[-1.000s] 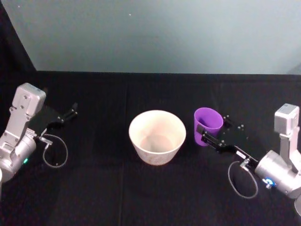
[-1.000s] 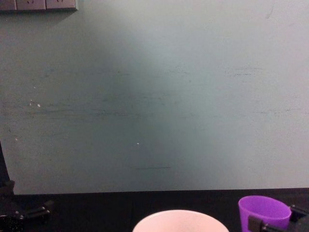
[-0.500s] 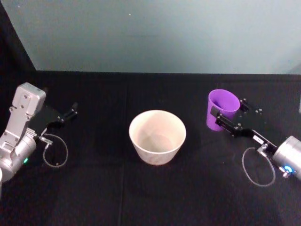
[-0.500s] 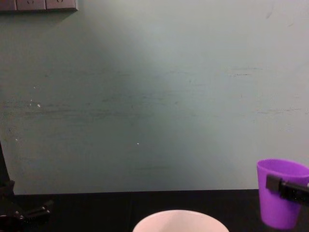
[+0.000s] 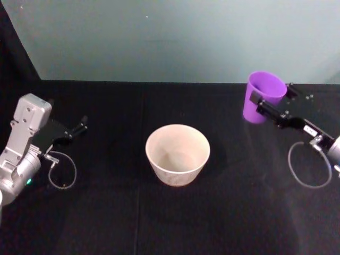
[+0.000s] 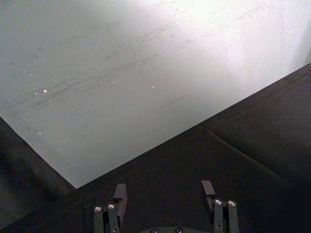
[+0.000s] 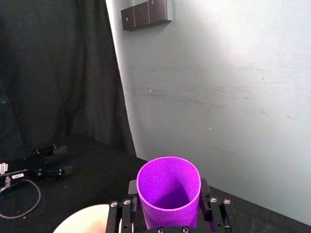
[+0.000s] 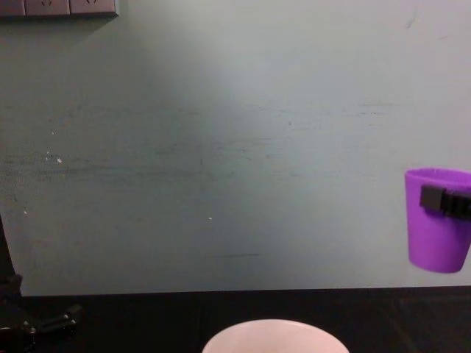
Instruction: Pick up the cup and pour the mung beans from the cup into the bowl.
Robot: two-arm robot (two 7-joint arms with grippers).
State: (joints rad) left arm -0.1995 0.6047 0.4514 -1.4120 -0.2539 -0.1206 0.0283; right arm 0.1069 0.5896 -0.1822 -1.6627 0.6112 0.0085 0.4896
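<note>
The purple cup (image 5: pixel 263 96) hangs upright in the air, to the right of the bowl and farther back, with my right gripper (image 5: pixel 271 94) shut on its upper wall. From the chest view the cup (image 8: pixel 438 232) floats well above the table at the right edge. In the right wrist view the cup (image 7: pixel 169 191) sits between the gripper's two fingers (image 7: pixel 132 190); the inside that shows is plain purple, and no mung beans show. The pinkish-white bowl (image 5: pixel 178 173) stands at the table's middle, its rim (image 8: pixel 274 326) low in the chest view. My left gripper (image 5: pixel 82 124) rests open at the left.
A black cloth covers the table (image 5: pixel 106 212), and a pale green wall (image 5: pixel 170 37) closes off the back edge. A cable loop (image 5: pixel 62 172) lies beside the left arm, and another cable loop (image 5: pixel 308 167) hangs from the right arm. A socket plate (image 8: pixel 59 7) sits high on the wall.
My right gripper has lifted the cup off the table and carried it nearly straight up. The bowl and the left arm have not moved.
</note>
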